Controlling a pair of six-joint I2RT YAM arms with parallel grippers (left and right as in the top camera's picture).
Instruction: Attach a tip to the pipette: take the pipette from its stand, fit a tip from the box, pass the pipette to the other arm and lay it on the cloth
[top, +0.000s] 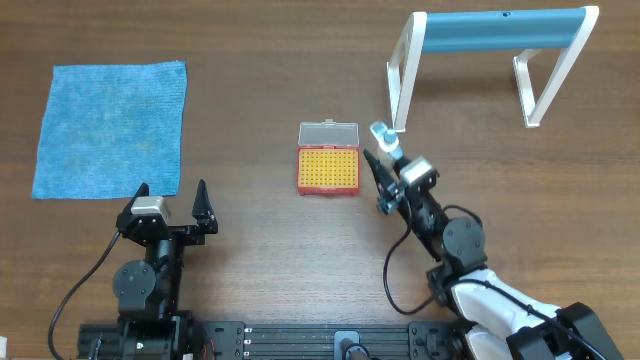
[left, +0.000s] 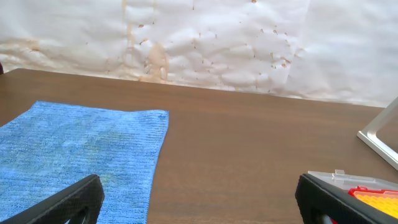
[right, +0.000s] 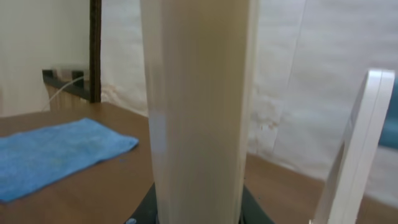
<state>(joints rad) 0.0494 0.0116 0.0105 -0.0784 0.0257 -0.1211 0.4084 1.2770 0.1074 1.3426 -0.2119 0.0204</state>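
The pipette is held upright in my right gripper, which is shut on its body just in front of the white-and-blue stand's left leg. In the right wrist view the pipette is a broad cream column rising between the fingers. The tip box sits open at mid-table with yellow tips showing, left of that gripper. The blue cloth lies flat at the far left. My left gripper stands open and empty by the cloth's near right corner, with the cloth and the box ahead of it.
The box's clear lid lies folded back behind the tips. The stand's white leg rises close beside the pipette. Bare brown tabletop runs between cloth and box. A white wall backs the table.
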